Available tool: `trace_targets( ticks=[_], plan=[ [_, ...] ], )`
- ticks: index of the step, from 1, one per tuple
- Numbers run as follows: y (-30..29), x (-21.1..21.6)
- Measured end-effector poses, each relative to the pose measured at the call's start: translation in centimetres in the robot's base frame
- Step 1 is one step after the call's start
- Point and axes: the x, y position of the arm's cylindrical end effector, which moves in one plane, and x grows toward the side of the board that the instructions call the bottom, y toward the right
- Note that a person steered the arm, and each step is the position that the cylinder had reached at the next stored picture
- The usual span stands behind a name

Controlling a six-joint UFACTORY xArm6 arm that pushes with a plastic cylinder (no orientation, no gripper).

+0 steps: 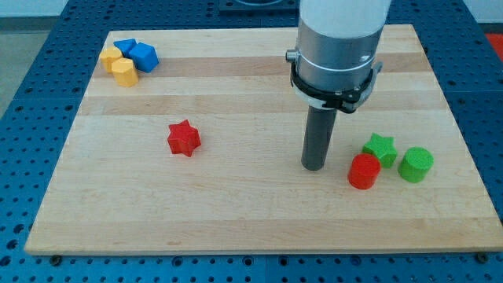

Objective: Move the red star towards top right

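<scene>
Left of centre on the counter (236, 212) lies the red star (184, 138), alone and well apart from my tip (313, 167), which stands to its right, close to the red cylinder (364, 171). No pincer exists here, only a rod, so nothing is grasped. I judge the approach not yet made: next, my tip must come round to the star's lower-left side to push it up and rightward.
</scene>
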Motion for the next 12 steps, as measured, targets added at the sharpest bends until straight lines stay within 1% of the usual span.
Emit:
trace_targets(
  ticks=[3,4,5,6,7,8,9,10,11,12],
  plan=[
    [-5.1,-0.4],
    [-6.9,0.1],
    [-8.3,2.7],
    [-11.0,4.9],
    [-17.9,5.5],
    [-18.9,5.3],
    [-19.8,3.0],
    [-20.0,-1.5],
    [-18.5,-3.8],
    [-17.6,-7.5]
  ],
)
